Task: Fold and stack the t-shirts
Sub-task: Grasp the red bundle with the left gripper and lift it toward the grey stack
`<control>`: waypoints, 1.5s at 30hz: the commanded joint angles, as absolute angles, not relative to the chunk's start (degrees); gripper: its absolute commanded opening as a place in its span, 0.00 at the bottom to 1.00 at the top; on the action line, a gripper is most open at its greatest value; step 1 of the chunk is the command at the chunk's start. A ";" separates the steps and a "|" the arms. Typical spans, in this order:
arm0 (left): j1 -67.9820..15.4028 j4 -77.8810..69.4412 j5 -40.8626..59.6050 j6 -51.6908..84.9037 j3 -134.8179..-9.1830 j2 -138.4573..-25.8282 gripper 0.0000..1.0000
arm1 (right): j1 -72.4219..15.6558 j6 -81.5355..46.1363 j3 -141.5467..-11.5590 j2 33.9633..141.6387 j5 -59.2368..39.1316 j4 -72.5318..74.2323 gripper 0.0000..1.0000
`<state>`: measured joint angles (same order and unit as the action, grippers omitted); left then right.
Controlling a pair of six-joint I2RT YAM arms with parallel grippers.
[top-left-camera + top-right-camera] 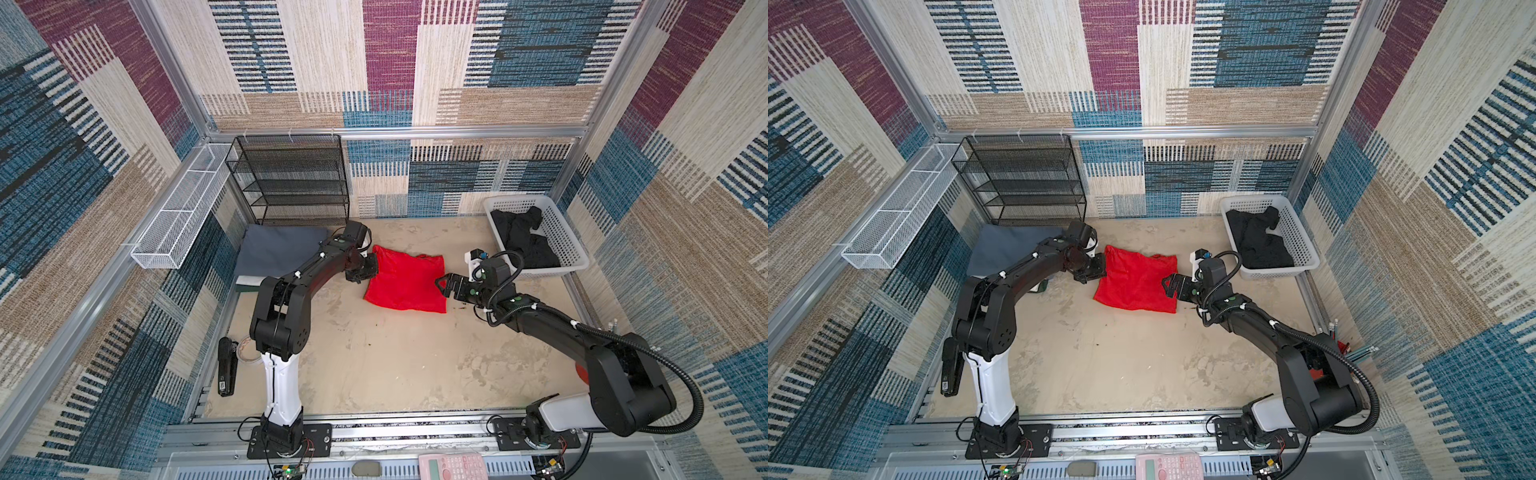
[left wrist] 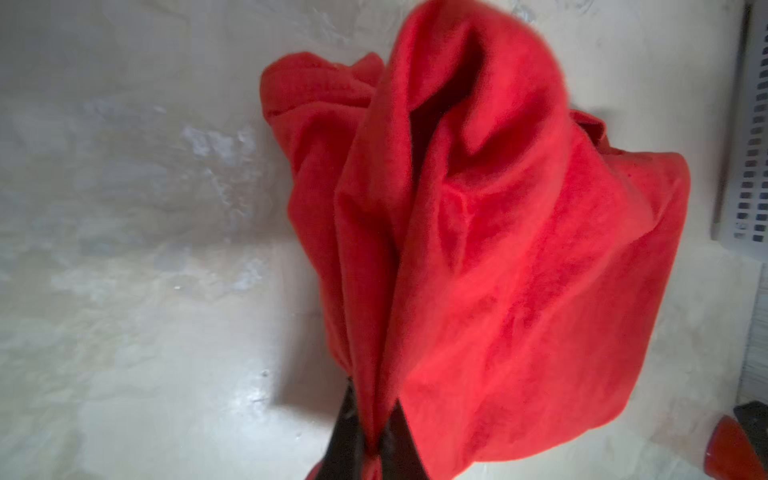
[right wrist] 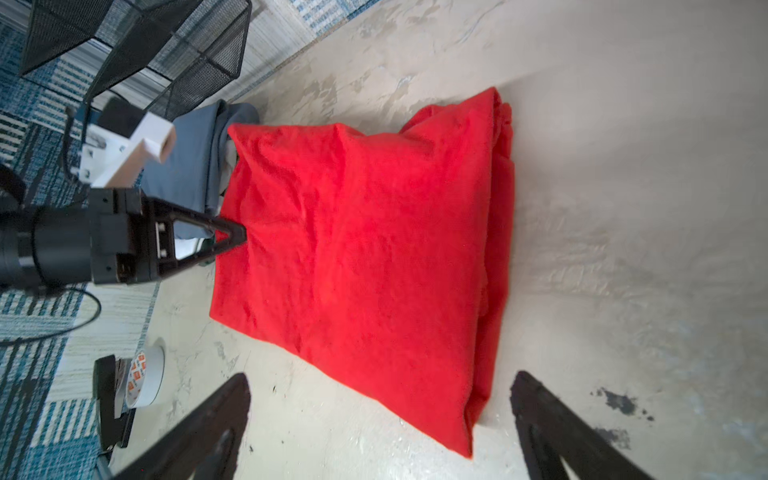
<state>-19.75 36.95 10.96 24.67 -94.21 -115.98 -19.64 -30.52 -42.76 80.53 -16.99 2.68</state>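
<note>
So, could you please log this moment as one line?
left gripper: shut on red t-shirt | right gripper: open | black t-shirt: in basket

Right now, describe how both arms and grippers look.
The left arm and right arm are black, each with a white lower link. A ribbed black hose runs along the right one. The left gripper and right gripper have black triangular open-frame fingers and a white camera mount.

Black arms (image 1: 286,299) — white lower links (image 1: 282,386), corrugated black cable (image 1: 700,405)
</note>
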 commanded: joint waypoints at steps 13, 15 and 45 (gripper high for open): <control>-18.12 61.84 -12.39 3.04 -120.90 -120.31 0.00 | -19.69 -31.13 -37.74 80.16 -20.90 11.28 0.99; -17.59 62.89 -15.31 1.33 -122.90 -120.76 0.00 | -19.63 -30.95 -37.62 80.47 -20.79 11.77 0.99; -3.00 65.83 -21.19 -5.25 -141.77 -124.14 0.00 | -19.19 -29.83 -37.91 81.96 -21.03 11.17 0.99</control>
